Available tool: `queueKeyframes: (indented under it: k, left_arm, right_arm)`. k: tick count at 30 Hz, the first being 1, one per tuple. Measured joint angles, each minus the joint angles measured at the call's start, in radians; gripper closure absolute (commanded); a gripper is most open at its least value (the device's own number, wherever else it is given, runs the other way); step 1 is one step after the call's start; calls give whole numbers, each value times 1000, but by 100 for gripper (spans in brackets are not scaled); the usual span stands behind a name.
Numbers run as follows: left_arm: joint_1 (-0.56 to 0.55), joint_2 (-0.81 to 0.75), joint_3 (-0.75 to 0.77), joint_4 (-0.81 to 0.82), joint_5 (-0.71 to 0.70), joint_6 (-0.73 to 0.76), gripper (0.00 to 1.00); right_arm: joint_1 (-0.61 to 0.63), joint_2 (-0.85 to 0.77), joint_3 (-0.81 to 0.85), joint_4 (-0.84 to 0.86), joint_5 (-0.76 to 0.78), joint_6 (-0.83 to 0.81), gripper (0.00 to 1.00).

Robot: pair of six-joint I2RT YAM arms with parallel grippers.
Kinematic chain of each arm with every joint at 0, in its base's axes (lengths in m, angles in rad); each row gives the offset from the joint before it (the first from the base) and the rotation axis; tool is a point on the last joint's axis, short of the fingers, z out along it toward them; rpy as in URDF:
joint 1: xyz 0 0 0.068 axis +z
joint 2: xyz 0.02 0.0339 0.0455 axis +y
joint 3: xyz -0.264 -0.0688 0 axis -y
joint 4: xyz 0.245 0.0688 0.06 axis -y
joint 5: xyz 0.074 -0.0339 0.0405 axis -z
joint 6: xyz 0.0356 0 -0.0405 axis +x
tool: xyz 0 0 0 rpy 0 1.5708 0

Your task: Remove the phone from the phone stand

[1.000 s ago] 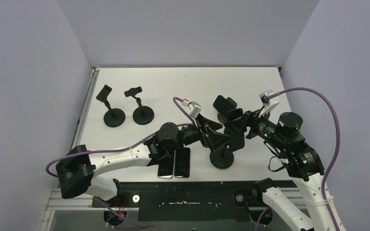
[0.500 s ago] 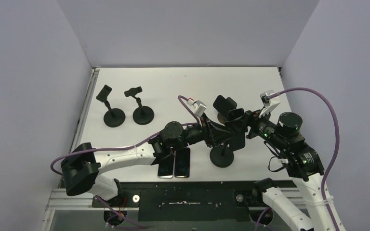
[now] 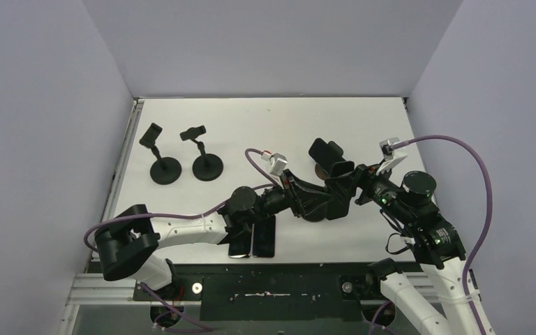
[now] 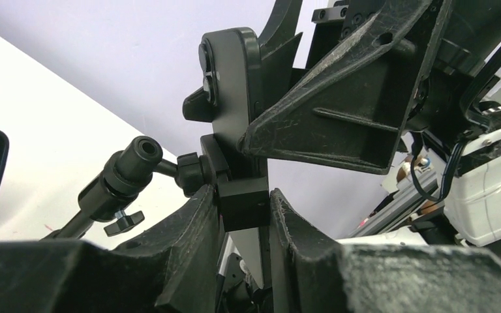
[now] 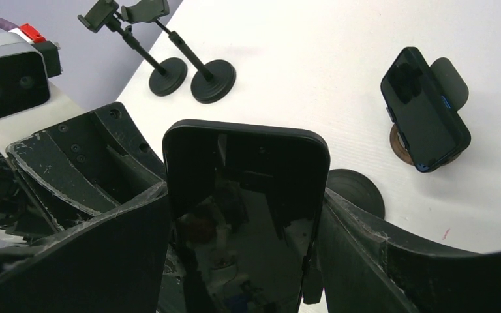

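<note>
Black on white: the phone [image 5: 248, 215] sits upright in the cradle of the phone stand [image 4: 130, 173] on the right side of the table [image 3: 251, 118], with both arms closed in on it. The right gripper [image 5: 246, 192] is shut on the phone, one finger pressed to each long edge, the dark screen facing its wrist camera. The left gripper [image 4: 242, 195] comes in from the opposite side and is clamped narrowly on the stand's bracket just below the phone's back, a finger [image 4: 189, 222] on either side. The stand's round base [image 5: 359, 189] rests on the table beyond the phone in the right wrist view. Farther back, a second phone [image 3: 324, 155] leans on its own holder. Two empty stands [image 3: 165, 169] are side by side near the left wall, well apart from the arms. Two more handsets [image 3: 265, 237] lie flat and touching near the front edge, partly under the left arm
</note>
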Motion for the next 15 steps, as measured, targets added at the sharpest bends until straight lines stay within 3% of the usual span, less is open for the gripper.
queueKeyframes:
  k: [9,15]
  left_arm:
    - [42,99,-70,294,36,-149,100]
    - [50,117,-77,352,63,-210,100]
  right_arm:
    - [0,-31,-41,41,-5,45,100]
    - [0,-62,-68,70,-19,65,100]
